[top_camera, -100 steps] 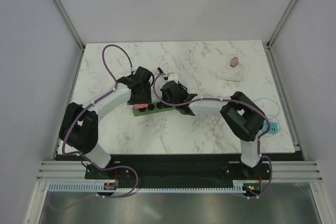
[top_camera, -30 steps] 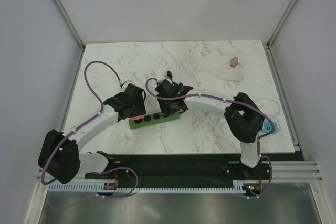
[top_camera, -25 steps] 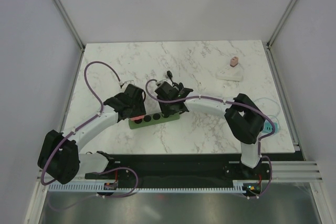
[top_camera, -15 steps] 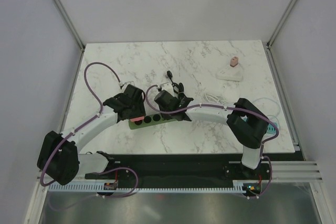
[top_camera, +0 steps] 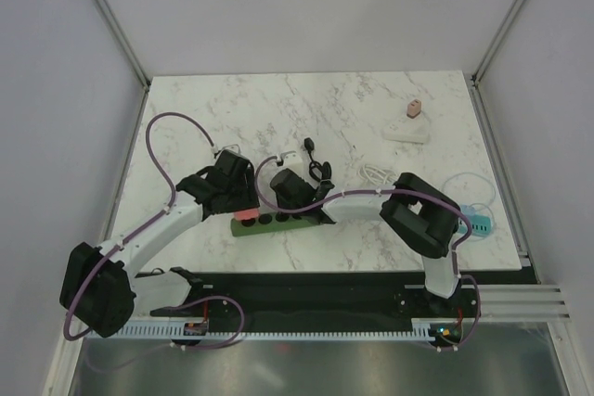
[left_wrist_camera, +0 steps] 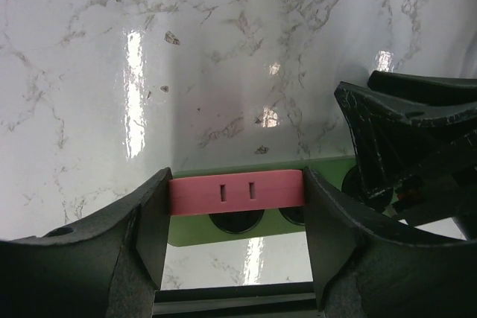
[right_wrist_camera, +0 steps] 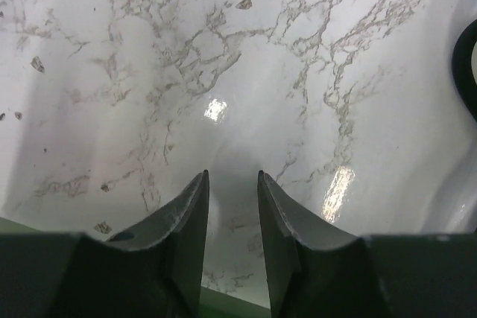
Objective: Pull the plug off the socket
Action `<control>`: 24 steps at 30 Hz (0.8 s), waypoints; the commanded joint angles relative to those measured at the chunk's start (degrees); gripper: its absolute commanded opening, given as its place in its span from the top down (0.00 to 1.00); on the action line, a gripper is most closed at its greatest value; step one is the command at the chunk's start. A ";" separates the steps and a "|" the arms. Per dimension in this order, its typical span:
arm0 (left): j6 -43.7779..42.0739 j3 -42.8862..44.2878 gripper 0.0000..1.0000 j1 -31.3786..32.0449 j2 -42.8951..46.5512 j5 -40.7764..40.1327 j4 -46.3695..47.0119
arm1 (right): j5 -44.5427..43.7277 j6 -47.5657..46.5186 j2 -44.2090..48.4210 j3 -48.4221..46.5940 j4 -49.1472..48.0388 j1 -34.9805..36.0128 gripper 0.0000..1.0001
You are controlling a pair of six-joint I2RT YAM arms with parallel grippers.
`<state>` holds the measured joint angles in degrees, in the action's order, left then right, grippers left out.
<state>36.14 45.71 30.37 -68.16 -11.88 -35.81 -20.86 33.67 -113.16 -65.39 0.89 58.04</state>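
Seen from above, a white marble table (top_camera: 371, 99) holds a green power strip (top_camera: 297, 221). It lies just toward 7 o'clock of the table's centre, running roughly from 9 to 3.

The left gripper (left_wrist_camera: 235, 188) is clamped on a pink plug (left_wrist_camera: 261, 190) at the strip's 9 o'clock end, one finger on each side, to pull it off.

The right gripper (right_wrist_camera: 232, 184) hangs low at the strip's far edge, near its middle. Its fingers are narrow and hold nothing, with only bare marble in the gap between them.

The black plug (top_camera: 309, 145) lies on the table toward 12 o'clock of the strip, apart from it. Its cable (top_camera: 321, 172) curls loosely back toward the strip. The sockets visible in the left wrist view look like empty dark holes, but the pink plug is still on the strip.

The plug looks like a small, hard plastic body, light and stiff, with smooth sides that could slip in a weak pinch. The best hold is probably across the body's two flat sides, close to the prong end. The cable is limp, so a hold on it would only bend it and strain the joint. The strip is light too and would likely lift or slide unless held down.
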 commanded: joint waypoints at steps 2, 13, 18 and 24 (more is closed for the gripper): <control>0.16 5.09 0.98 -0.22 3.74 1.33 6.19 | 8.21 1.57 -8.04 9.74 13.01 0.49 0.59; 0.60 1.66 0.98 -0.14 4.52 -6.04 9.17 | 8.02 -5.63 0.12 -5.16 20.02 -5.12 0.52; -0.98 -1.33 0.98 -0.14 7.60 -6.75 13.04 | 12.07 -11.76 3.12 -14.05 23.80 -7.41 0.43; -2.92 -7.29 0.98 -0.14 11.12 -7.10 21.29 | 12.86 -17.76 7.69 -16.71 26.63 -8.90 0.20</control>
<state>33.67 40.01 30.50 -59.55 -16.58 -26.30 -10.24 21.04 -109.86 -79.88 23.53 49.65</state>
